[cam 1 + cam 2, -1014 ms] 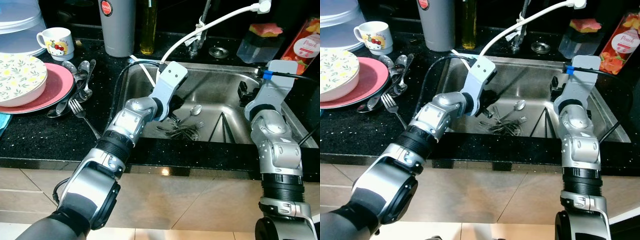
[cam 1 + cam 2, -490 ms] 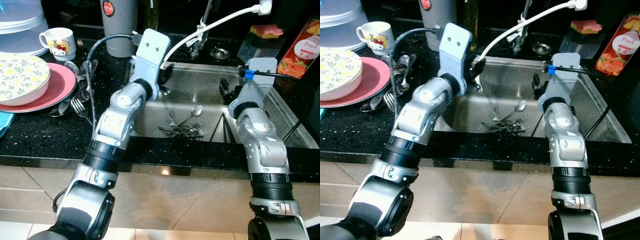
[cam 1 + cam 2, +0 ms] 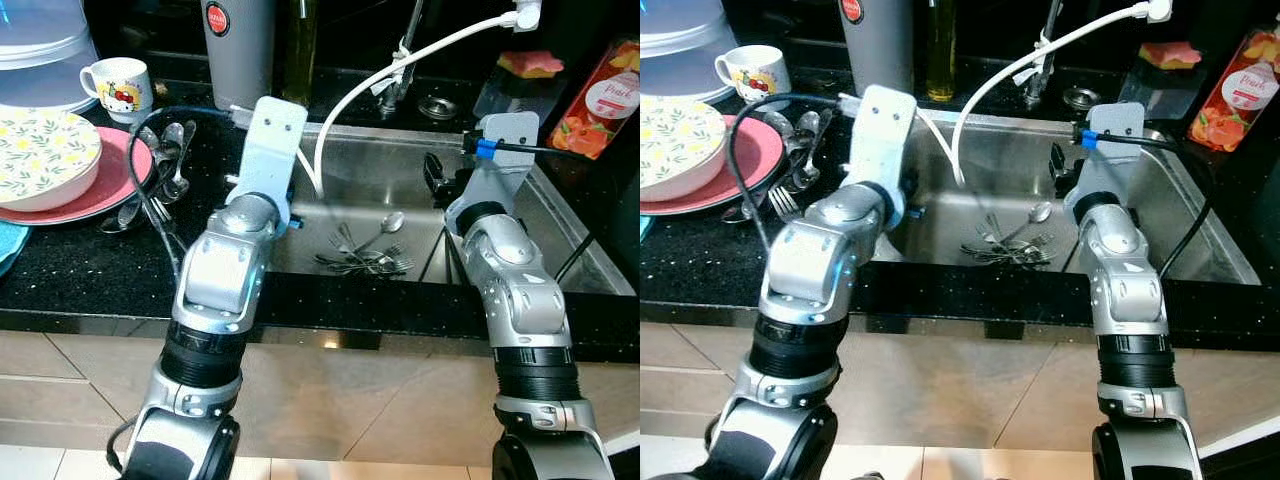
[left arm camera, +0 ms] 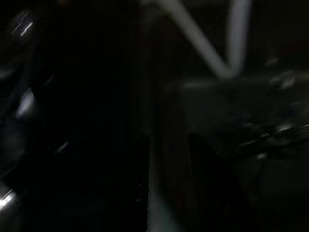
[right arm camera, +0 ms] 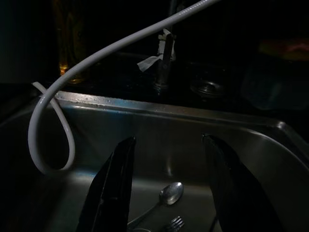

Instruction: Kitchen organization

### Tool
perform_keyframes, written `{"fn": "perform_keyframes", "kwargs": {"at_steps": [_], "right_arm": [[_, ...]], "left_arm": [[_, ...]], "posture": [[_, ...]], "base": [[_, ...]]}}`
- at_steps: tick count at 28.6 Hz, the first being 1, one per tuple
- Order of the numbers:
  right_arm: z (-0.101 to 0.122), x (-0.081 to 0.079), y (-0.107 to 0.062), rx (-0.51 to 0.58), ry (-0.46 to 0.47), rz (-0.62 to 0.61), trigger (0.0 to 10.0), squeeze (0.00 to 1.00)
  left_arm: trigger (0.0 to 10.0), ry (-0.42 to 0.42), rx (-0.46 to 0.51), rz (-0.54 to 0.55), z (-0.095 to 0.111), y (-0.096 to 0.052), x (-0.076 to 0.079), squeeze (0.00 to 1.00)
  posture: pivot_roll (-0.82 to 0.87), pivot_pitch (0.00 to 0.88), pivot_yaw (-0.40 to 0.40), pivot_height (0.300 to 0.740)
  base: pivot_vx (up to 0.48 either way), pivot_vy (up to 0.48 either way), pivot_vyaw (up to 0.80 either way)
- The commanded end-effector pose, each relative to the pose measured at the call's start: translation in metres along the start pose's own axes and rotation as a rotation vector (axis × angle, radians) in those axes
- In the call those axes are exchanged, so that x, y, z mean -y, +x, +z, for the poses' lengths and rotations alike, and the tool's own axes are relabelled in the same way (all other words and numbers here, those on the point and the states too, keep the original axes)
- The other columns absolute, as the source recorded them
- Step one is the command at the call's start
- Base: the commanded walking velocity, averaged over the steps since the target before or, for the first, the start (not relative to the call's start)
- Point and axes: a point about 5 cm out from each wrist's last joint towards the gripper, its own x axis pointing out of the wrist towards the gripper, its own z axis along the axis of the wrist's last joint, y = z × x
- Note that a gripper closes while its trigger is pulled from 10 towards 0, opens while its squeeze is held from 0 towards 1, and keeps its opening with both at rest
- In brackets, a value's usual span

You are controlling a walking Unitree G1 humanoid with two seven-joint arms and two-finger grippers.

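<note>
Head views: steel sink (image 3: 560, 235) holds a heap of forks and spoons (image 3: 365, 252) on its floor, a white hose (image 3: 330, 125) loops in from the far side, more cutlery (image 3: 160, 165) lies on the black counter left of the sink beside a pink plate (image 3: 110, 180) with a patterned bowl (image 3: 45, 150). Left wrist view: very dark and blurred, left gripper (image 4: 166, 183) near the sink's left rim, fingers (barely visible) slightly apart, nothing discernible between them. Right wrist view: right gripper (image 5: 169, 188) hovers over the sink with fingers spread wide and empty, a spoon (image 5: 170, 193) on the sink floor below.
</note>
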Motion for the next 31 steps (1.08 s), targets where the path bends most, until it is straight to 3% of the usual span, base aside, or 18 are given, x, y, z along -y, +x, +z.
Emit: {"fn": "perform_keyframes", "kwargs": {"at_steps": [1, 3, 5, 8, 9, 15, 16, 18, 19, 22, 23, 25, 26, 27, 28, 29, 30, 31], "right_arm": [[-0.001, 0.001, -0.002, 0.011, 0.011, 0.001, 10.0, 0.00], [-0.001, 0.000, -0.002, 0.010, 0.012, 0.003, 10.0, 0.00], [-0.001, -0.003, 0.000, 0.011, 0.016, 0.008, 10.0, 0.00], [-0.001, -0.003, 0.000, 0.011, 0.016, 0.009, 10.0, 0.00], [0.000, -0.003, 0.000, 0.012, 0.017, 0.010, 10.0, 0.00], [-0.002, -0.004, 0.000, 0.008, 0.019, 0.012, 10.0, 0.00], [-0.002, -0.004, 0.000, 0.007, 0.020, 0.013, 10.0, 0.00], [-0.002, -0.005, -0.001, 0.007, 0.021, 0.013, 10.0, 0.00], [-0.002, -0.005, -0.001, 0.006, 0.022, 0.014, 10.0, 0.00], [-0.003, -0.005, -0.001, 0.005, 0.022, 0.015, 10.0, 0.00], [-0.003, -0.005, -0.001, 0.005, 0.022, 0.015, 10.0, 0.00], [-0.003, -0.005, -0.001, 0.005, 0.022, 0.016, 10.0, 0.00], [-0.003, -0.005, -0.001, 0.005, 0.022, 0.016, 10.0, 0.00], [-0.003, -0.006, -0.001, 0.005, 0.023, 0.017, 10.0, 0.00], [-0.003, -0.006, -0.001, 0.005, 0.023, 0.017, 10.0, 0.00], [-0.003, -0.006, 0.000, 0.005, 0.023, 0.018, 10.0, 0.00], [-0.003, -0.006, 0.000, 0.005, 0.024, 0.019, 10.0, 0.00], [-0.003, -0.007, 0.000, 0.005, 0.024, 0.019, 10.0, 0.00]], "left_arm": [[10.0, -0.037, -0.027, 0.077, 0.002, -0.003, -0.008, 0.00], [10.0, -0.032, -0.017, 0.127, 0.002, -0.001, -0.014, 0.00], [7.3, -0.031, -0.058, 0.218, -0.005, 0.003, -0.027, 0.00], [7.3, -0.035, -0.073, 0.225, -0.007, 0.004, -0.028, 0.00], [0.0, -0.024, -0.050, 0.233, -0.006, 0.003, -0.029, 0.00], [0.0, 0.000, -0.007, 0.250, 0.002, -0.003, -0.027, 0.00], [6.9, 0.005, 0.004, 0.263, 0.004, -0.004, -0.028, 0.00], [6.9, 0.002, 0.005, 0.288, 0.005, -0.005, -0.030, 0.00], [10.0, -0.017, -0.004, 0.308, 0.005, -0.005, -0.032, 0.00], [10.0, -0.080, -0.034, 0.363, 0.002, -0.005, -0.038, 0.00], [9.1, -0.089, -0.036, 0.382, 0.002, -0.006, -0.041, 0.00], [9.1, -0.090, -0.034, 0.393, 0.002, -0.006, -0.043, 0.00], [1.3, -0.089, -0.035, 0.394, 0.001, -0.006, -0.043, 0.00], [4.5, -0.076, -0.030, 0.387, 0.002, -0.006, -0.043, 0.00], [4.5, -0.067, -0.027, 0.382, 0.002, -0.005, -0.042, 0.00], [10.0, -0.062, -0.029, 0.386, 0.001, -0.005, -0.042, 0.00], [10.0, -0.059, -0.031, 0.391, 0.001, -0.005, -0.041, 0.00], [9.2, -0.059, -0.028, 0.399, 0.001, -0.005, -0.042, 0.00]], "posture": [[0.20, 0.071, -0.056, 0.740], [0.20, 0.071, -0.056, 0.740], [0.20, 0.075, -0.062, 0.740], [0.20, 0.075, -0.062, 0.740], [0.20, 0.075, -0.062, 0.740], [0.20, 0.079, -0.061, 0.740], [0.21, 0.080, -0.059, 0.740], [0.21, 0.080, -0.059, 0.740], [0.21, 0.080, -0.059, 0.740], [0.21, 0.083, -0.060, 0.740], [0.21, 0.083, -0.060, 0.740], [0.21, 0.084, -0.062, 0.740], [0.21, 0.084, -0.062, 0.740], [0.21, 0.084, -0.063, 0.740], [0.21, 0.084, -0.063, 0.740], [0.21, 0.085, -0.063, 0.740], [0.21, 0.085, -0.063, 0.740], [0.21, 0.085, -0.062, 0.740]], "base": [[0.000, 0.000, 0.00], [0.000, 0.000, 0.00], [0.000, 0.000, 0.00], [0.000, 0.000, 0.00], [0.000, 0.000, 0.00], [0.000, 0.000, 0.00], [0.000, 0.000, 0.00], [0.000, 0.000, 0.00], [0.000, 0.000, 0.00], [0.000, 0.000, 0.00], [0.000, 0.000, 0.00], [0.000, 0.000, 0.00], [0.000, 0.000, 0.00], [0.000, 0.000, 0.00], [0.000, 0.000, 0.00], [0.000, 0.000, 0.00], [0.000, 0.000, 0.00], [0.000, 0.000, 0.00]]}}
